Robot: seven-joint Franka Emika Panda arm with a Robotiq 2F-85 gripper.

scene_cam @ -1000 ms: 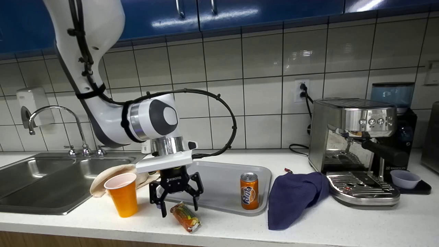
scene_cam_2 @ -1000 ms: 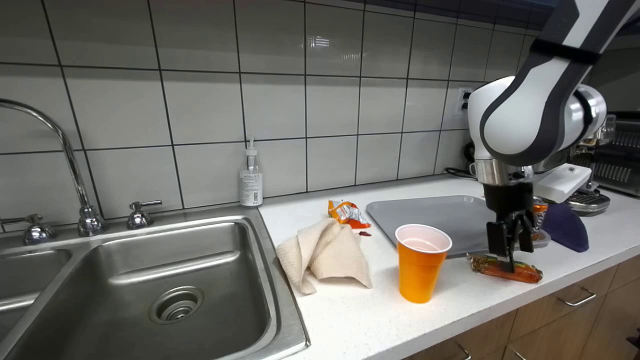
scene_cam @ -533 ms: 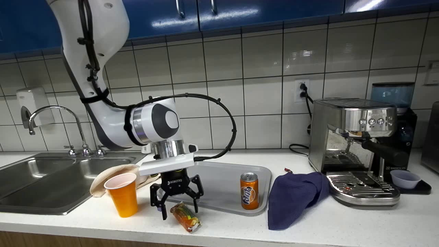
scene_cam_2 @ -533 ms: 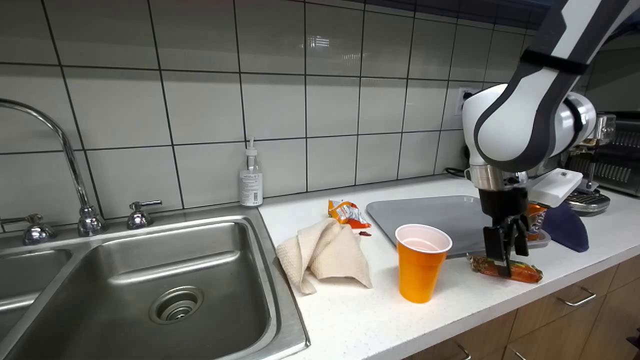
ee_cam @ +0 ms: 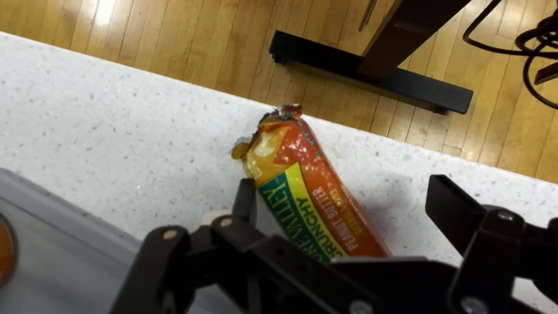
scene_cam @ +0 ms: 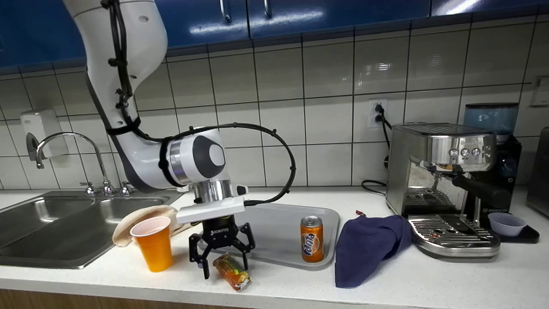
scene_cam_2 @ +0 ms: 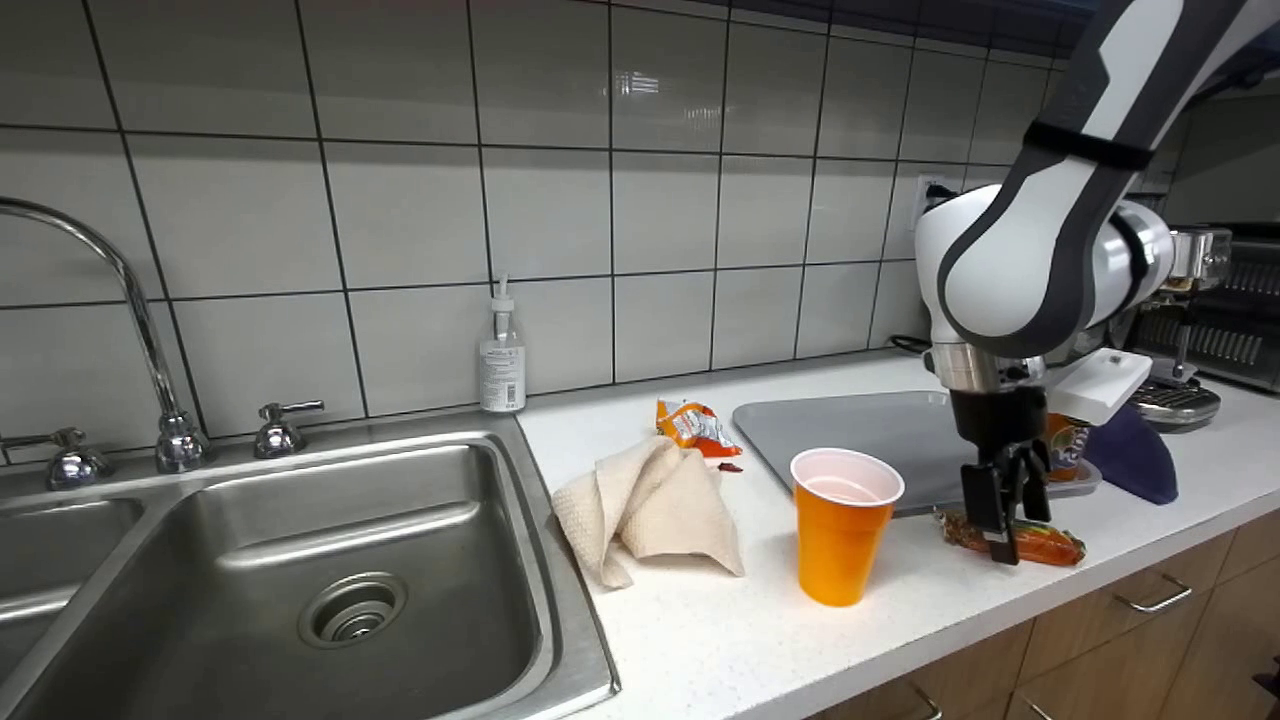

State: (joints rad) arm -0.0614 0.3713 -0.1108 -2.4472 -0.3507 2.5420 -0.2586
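A granola bar in an orange, green and yellow wrapper (ee_cam: pixel 322 196) lies on the white counter near its front edge; it also shows in both exterior views (scene_cam: pixel 235 274) (scene_cam_2: pixel 1052 543). My gripper (scene_cam: pixel 226 270) is open and low over the bar, pointing down, with one finger on each side of it. In the wrist view my gripper (ee_cam: pixel 342 187) has its left finger close beside the wrapper's edge; whether they touch I cannot tell. The right finger (ee_cam: pixel 453 213) stands apart from the bar, with counter between. The bar's near end is hidden behind the gripper.
An orange cup (scene_cam: pixel 154 249) stands left of the gripper. A grey tray (scene_cam: pixel 274 231) with a Fanta can (scene_cam: pixel 312 246) lies behind. A blue cloth (scene_cam: pixel 369 251), a coffee machine (scene_cam: pixel 441 171), a tan cloth (scene_cam_2: pixel 650 510), an orange snack bag (scene_cam_2: pixel 690 425) and a sink (scene_cam_2: pixel 350 530) are around.
My gripper has moved down a little, its fingers now lower around the bar, and slightly left in an exterior view. The fingers stay open. The bar has not moved.
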